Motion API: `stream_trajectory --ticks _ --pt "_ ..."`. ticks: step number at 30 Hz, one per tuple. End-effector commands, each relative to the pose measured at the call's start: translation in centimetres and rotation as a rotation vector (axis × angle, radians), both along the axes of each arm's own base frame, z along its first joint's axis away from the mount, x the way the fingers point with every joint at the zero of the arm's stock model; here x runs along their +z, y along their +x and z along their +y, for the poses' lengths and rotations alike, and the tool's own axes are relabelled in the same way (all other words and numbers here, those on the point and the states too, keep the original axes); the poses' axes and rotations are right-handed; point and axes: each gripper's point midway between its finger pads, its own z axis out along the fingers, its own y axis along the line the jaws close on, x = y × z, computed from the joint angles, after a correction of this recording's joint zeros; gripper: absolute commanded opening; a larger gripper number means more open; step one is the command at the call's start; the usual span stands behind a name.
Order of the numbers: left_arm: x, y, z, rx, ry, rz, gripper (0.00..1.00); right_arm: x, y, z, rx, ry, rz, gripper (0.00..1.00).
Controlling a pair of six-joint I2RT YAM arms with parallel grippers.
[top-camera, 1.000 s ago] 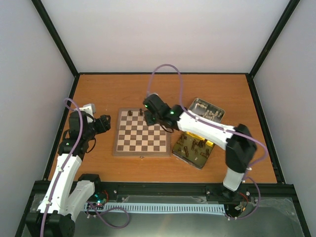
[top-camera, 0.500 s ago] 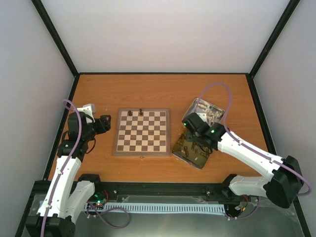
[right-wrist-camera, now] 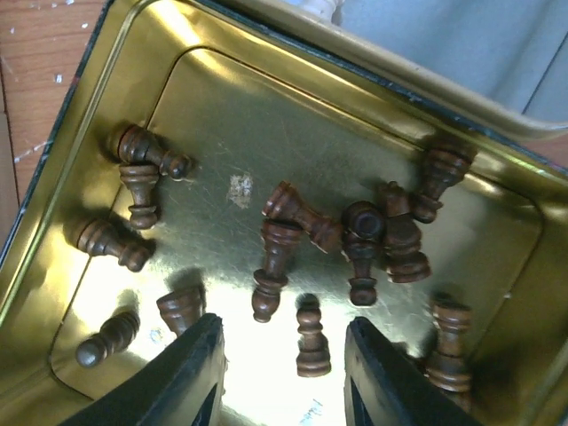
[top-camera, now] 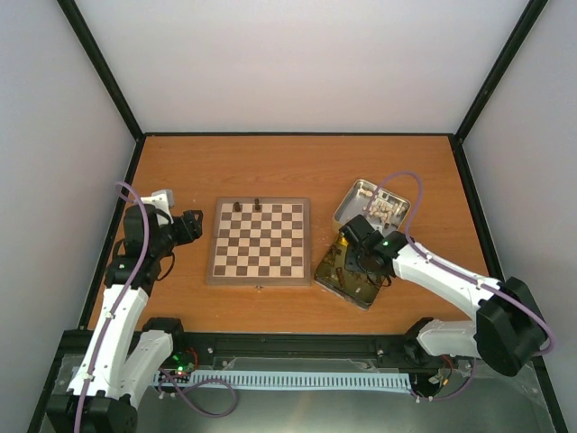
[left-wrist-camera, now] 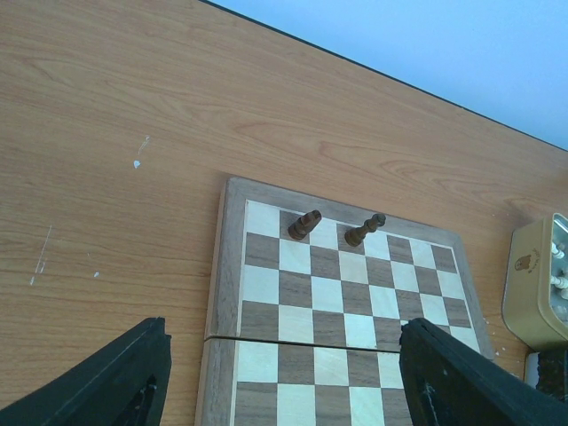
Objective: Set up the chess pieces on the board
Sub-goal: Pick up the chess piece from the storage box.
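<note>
The tin (right-wrist-camera: 222, 98) holding chess pieces (right-wrist-camera: 277, 253) lies right of the board (top-camera: 260, 248).

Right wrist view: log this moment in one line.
right gripper open above tin | dark pieces lying inside, none gripped | left gripper open beside board | two pieces on board

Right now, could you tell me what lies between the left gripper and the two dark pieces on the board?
Only empty squares of the board; the left wrist view shows nothing standing between the left gripper and the two dark pieces.
</note>
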Motion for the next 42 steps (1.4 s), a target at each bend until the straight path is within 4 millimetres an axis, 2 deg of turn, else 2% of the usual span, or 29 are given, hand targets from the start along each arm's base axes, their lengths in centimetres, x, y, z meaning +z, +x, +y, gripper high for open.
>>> stream_trajectory --ticks 1,6,21,24,27,30,36,42 --pt "0.9 0.2 -0.2 -0.013 -0.003 -0.027 0.72 -1.2 0.8 0.8 -0.022 0.041 0.01 0.35" --pt "0.8 0.2 -0.3 -0.018 -0.005 -0.028 0.72 -2.8 1.0 1.1 -0.028 0.025 0.045 0.23" --pt "0.9 0.1 -0.5 -0.028 -0.011 -0.033 0.72 -6.7 0.5 0.3 -0.104 -0.023 0.116 0.2" --pt "0.8 0.2 -0.5 -0.028 -0.011 -0.032 0.72 -6.9 0.5 0.6 -0.11 -0.007 0.118 0.14" --pt "0.9 0.2 -0.6 -0.036 -0.013 -0.035 0.72 -6.5 0.9 1.0 -0.108 0.017 0.099 0.11" --pt "1.1 0.2 -1.1 -0.068 -0.02 -0.048 0.72 -5.2 1.6 1.6 -0.094 0.056 0.046 0.11" --pt "1.9 -0.2 -3.6 -0.219 -0.068 -0.088 0.72 -1.7 3.1 2.4 -0.041 0.129 -0.094 0.1" --pt "2.8 -1.3 -7.1 -0.405 -0.209 -0.104 0.72 0.3 3.2 3.1 0.068 0.176 -0.185 0.1"
